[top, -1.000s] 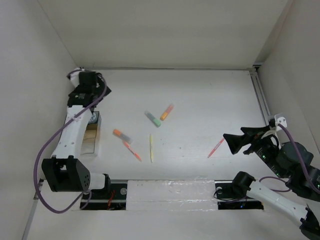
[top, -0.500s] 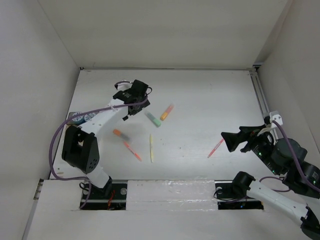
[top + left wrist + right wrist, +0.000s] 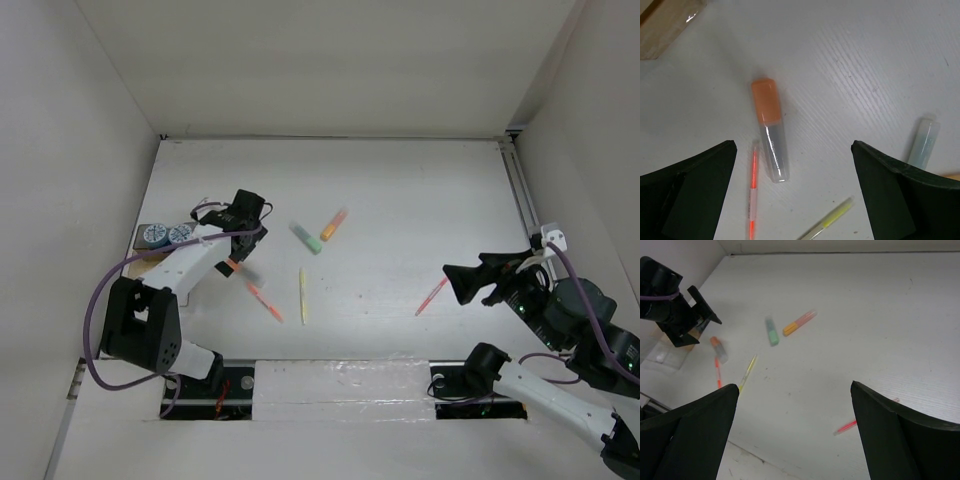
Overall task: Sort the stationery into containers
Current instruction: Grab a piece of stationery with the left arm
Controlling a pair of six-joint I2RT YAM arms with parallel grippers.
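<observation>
A: Left gripper (image 3: 792,150) moved – was over the tray (image 3: 662,30) at far left, then swung out by the green highlighter (image 3: 306,238).
B: And now?
A: Pulled back – sits over the orange highlighter (image 3: 771,131). Arm's still partly over the tray, but two cylinders (image 3: 154,235) show in it.

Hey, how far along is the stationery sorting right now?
Done: two blue-and-white cylinders appear to sit in the tray. In hand: nothing; the open left gripper hovers over the orange highlighter. Left: that, two more highlighters and three pens on the table.
</observation>
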